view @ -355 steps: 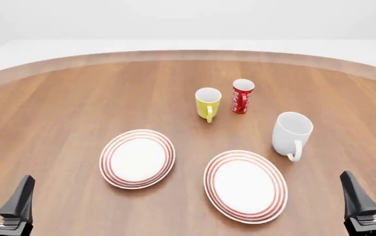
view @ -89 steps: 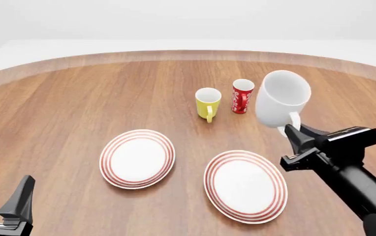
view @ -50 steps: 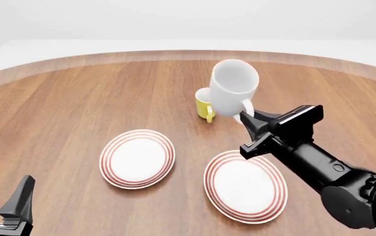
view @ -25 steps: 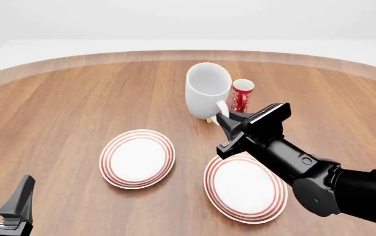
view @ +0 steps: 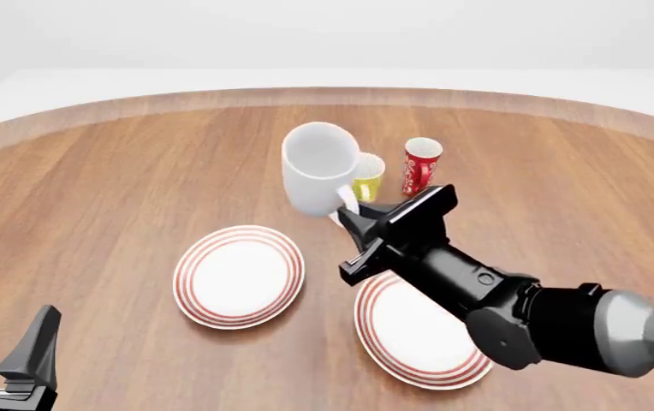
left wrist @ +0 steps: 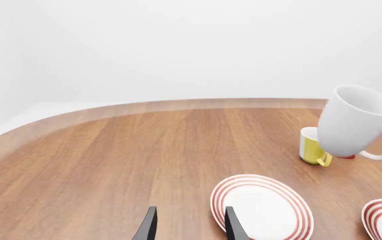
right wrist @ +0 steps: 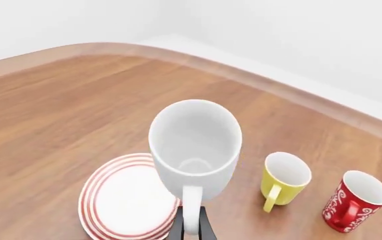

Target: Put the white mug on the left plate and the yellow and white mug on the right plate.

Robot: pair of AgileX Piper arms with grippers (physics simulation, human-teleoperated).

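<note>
Currently the right gripper (view: 347,224) is pinching the white mug (view: 319,169) by its handle, holding it in the air, tilted, between the yellow and white mug (view: 367,177) and the left plate (view: 238,276); the left gripper (view: 5,358) is idling with fingers apart near the table's near edge. Risk: a handle-only grip is letting the heavy body hang off-axis, so the mug may swing, landing tilted on the plate's rim. The yellow mug is standing just beside the carried mug and the arm, so it may get clipped.

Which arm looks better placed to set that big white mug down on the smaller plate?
The right: its gripper holds the white mug by the handle, above the table near the left plate. The left gripper sits low, holding nothing.
</note>
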